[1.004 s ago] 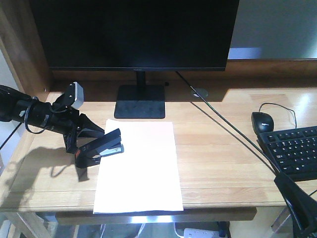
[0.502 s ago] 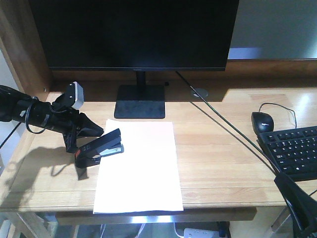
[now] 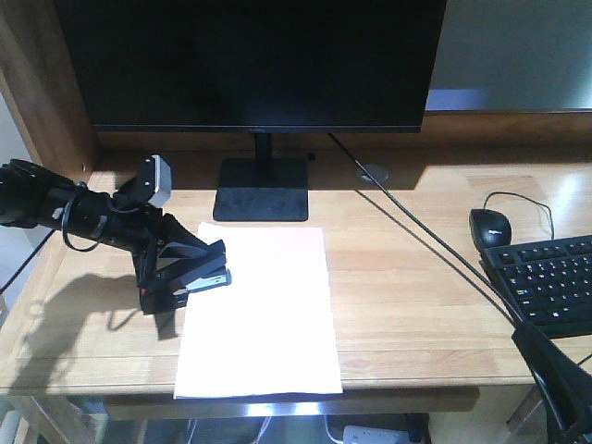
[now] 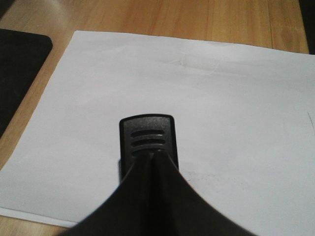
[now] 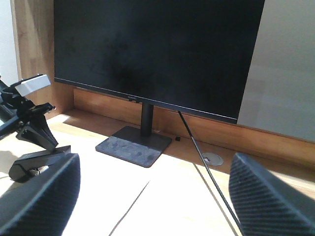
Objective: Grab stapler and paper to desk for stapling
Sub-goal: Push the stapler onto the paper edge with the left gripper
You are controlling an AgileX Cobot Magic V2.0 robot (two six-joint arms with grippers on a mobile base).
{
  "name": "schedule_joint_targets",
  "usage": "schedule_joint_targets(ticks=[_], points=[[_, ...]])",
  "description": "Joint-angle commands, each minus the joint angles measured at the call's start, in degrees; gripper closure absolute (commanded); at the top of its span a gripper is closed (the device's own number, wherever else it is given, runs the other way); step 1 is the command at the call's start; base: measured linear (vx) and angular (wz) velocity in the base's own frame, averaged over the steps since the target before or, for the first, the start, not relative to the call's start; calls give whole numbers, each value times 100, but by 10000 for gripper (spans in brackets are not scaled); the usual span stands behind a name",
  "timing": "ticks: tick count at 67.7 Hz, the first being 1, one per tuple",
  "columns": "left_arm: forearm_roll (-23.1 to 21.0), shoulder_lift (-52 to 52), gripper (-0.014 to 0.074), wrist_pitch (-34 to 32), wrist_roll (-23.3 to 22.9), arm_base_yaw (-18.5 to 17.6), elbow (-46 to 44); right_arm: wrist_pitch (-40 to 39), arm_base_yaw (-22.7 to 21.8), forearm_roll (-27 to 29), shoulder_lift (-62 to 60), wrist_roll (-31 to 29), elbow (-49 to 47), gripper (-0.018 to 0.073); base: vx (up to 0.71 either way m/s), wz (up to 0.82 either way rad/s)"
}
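The black stapler (image 3: 205,272) sits on the light-brown desk (image 3: 416,277) with its front end over the left edge of the white paper (image 3: 259,314). My left gripper (image 3: 190,259) reaches in from the left, and its shut fingertips rest on top of the stapler's arm. In the left wrist view the closed fingers (image 4: 142,196) meet over the stapler's ribbed front end (image 4: 147,132), with the paper (image 4: 221,108) beneath. My right gripper (image 5: 155,196) is open and empty, low at the desk's front right. The stapler (image 5: 37,162) shows at far left in the right wrist view.
A black monitor (image 3: 250,55) on a flat stand (image 3: 262,190) fills the back. A black mouse (image 3: 490,227) and keyboard (image 3: 555,282) lie at right, and a cable (image 3: 416,227) runs diagonally across. A raised wooden side panel (image 3: 37,83) bounds the left.
My left gripper has moved right, from beside the stapler's rear end to over its top arm. The stapler and the paper stay where they were. The right arm has not moved.
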Motion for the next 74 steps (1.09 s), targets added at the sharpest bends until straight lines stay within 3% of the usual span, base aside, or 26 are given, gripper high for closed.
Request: schedule_joint_targets(ticks=[1, 16, 61, 74], points=[[-153, -247, 603, 39, -3, -82, -140, 126, -18, -270, 37, -26, -156, -22, 0, 0], [172, -215, 603, -519, -346, -123, -140, 126, -18, -270, 37, -26, -156, -22, 0, 0], [342, -120, 603, -417, -339, -123, -140, 126, -18, -270, 37, -26, -156, -22, 0, 0], [655, -120, 603, -347, -363, -133, -140, 126, -18, -270, 37, -26, -156, -22, 0, 0]])
